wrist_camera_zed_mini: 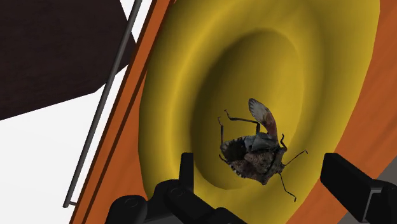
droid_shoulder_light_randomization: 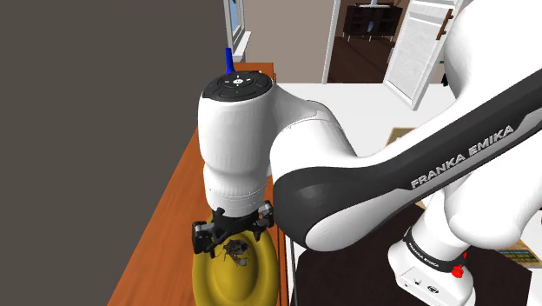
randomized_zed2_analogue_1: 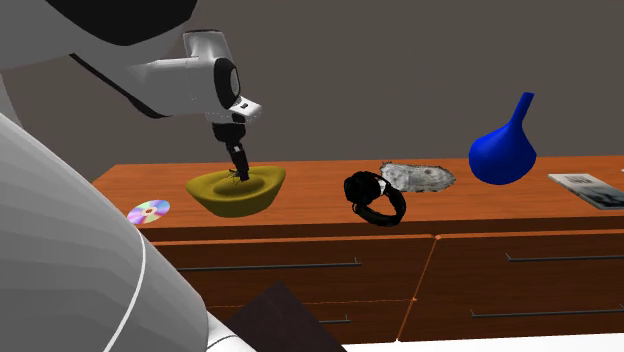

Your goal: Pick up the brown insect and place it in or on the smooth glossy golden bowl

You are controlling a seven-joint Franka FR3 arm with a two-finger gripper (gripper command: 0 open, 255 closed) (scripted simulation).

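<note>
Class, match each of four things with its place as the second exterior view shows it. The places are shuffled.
Things:
1 brown insect
2 blue narrow-necked vase
3 shiny round disc
4 black headphones

Places:
A left of the glossy golden bowl
B inside that bowl
C right of the grey flat slab
D between bowl and slab

Pairs: 1-B, 2-C, 3-A, 4-D

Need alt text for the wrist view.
A brown insect lies inside a glossy golden bowl, between the two black fingers of the gripper, which stand apart and do not touch it. The bowl rests on an orange-brown wooden top.
</note>
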